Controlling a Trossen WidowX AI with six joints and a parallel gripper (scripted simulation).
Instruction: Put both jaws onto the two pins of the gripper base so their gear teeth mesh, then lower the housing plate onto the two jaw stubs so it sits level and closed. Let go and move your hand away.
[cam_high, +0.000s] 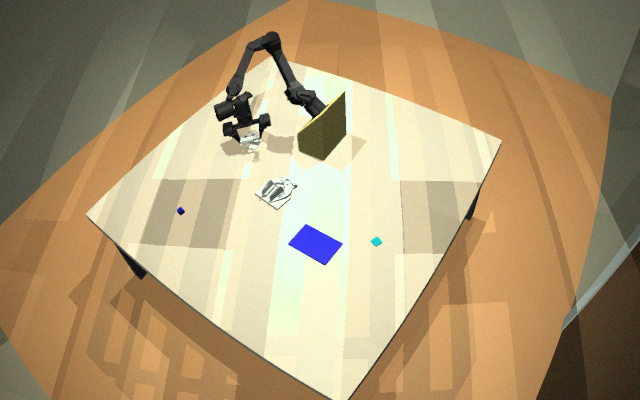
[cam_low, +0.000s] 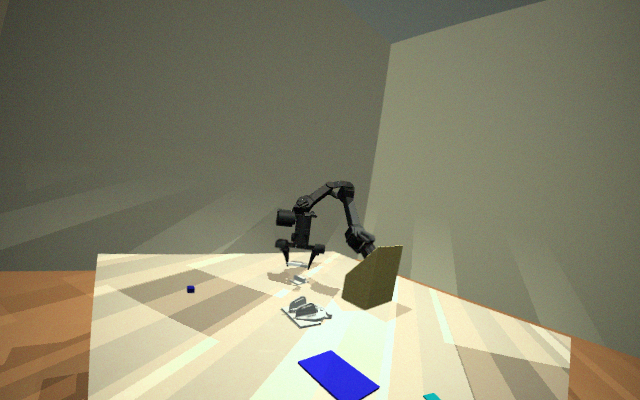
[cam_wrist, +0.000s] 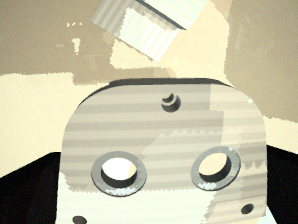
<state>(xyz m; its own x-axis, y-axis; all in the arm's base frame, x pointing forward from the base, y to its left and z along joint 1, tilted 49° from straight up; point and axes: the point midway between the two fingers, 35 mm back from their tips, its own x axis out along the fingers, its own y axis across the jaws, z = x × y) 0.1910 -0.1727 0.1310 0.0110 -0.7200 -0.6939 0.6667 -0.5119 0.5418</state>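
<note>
My gripper (cam_high: 248, 136) (cam_low: 298, 266) is shut on the housing plate (cam_wrist: 165, 142) (cam_low: 297, 263), a pale rounded plate with two ringed holes. It holds the plate above the table at the back left; the plate looks roughly level. The gripper base (cam_high: 274, 204) (cam_low: 300, 322) lies on the table nearer the cameras. Two grey jaws (cam_high: 276, 194) (cam_low: 306, 310) lie on it side by side. Whether their gear teeth mesh is too small to tell. The pins and jaw stubs cannot be made out.
A pale block (cam_wrist: 145, 32) (cam_low: 299, 281) stands on the table just beyond the held plate. A large olive angled block (cam_high: 325, 130) (cam_low: 372, 282) stands beside the arm's base. A blue sheet (cam_high: 315, 244) (cam_low: 338, 375), a dark blue cube (cam_high: 180, 211) (cam_low: 190, 289) and a cyan square (cam_high: 376, 242) lie farther forward.
</note>
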